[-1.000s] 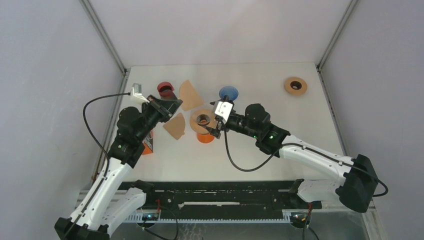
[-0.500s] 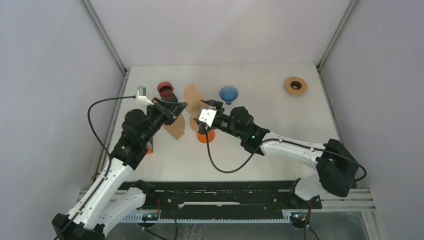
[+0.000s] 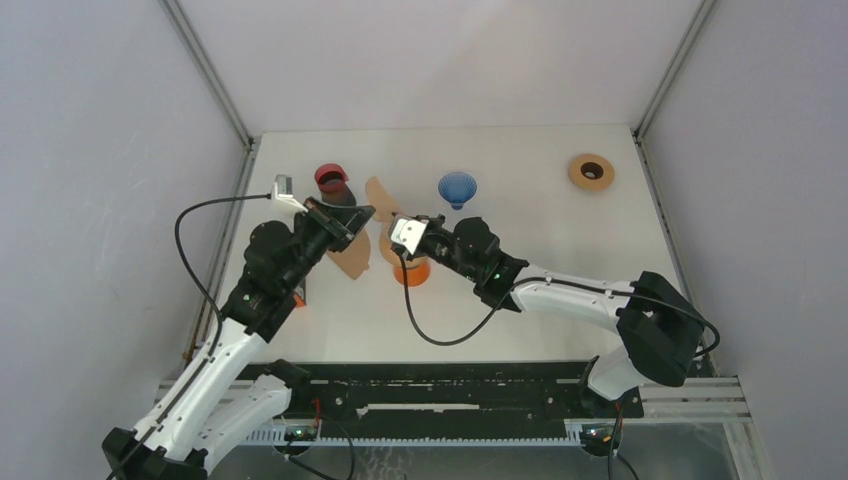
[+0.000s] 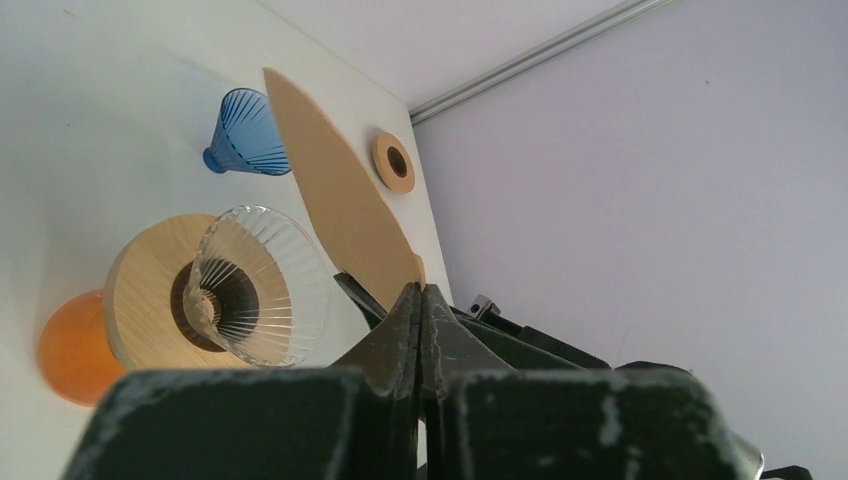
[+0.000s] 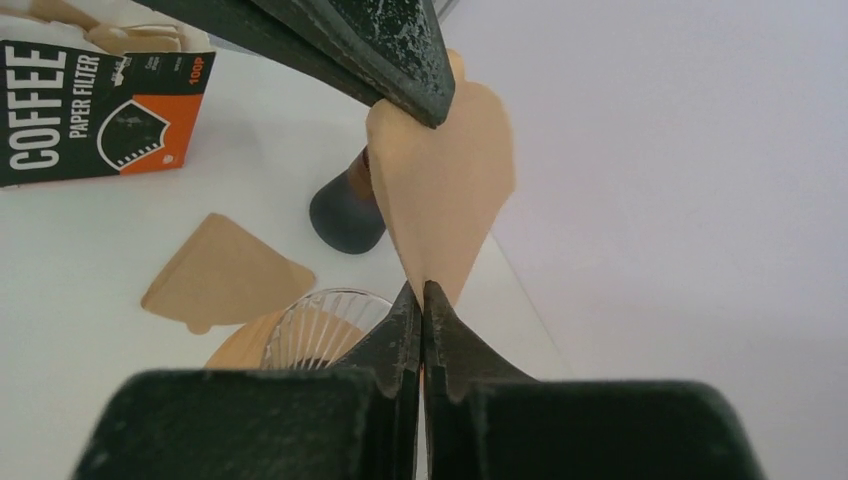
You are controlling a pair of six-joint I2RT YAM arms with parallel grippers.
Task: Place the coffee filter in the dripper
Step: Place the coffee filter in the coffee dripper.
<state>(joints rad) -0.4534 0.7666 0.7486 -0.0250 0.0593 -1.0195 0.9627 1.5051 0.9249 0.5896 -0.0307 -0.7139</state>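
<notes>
We pinch the flat tan paper filter (image 4: 340, 200) aloft with left gripper (image 4: 420, 297) and right gripper (image 5: 421, 298) both clamped on its edges, the clear ribbed glass dripper (image 4: 255, 285) below our fingertips not yet filled.

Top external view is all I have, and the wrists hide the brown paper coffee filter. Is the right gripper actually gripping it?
Observer: Yes. In the right wrist view the right gripper is shut on one end of the brown paper coffee filter.
Operator: And the left one?
Observer: The left gripper is shut on it too, at the opposite end.
Operator: Is the filter opened out?
Observer: No, it looks flat in both wrist views.
Operator: Anything in the dripper?
Observer: The clear ribbed glass dripper holds no filter.
</notes>
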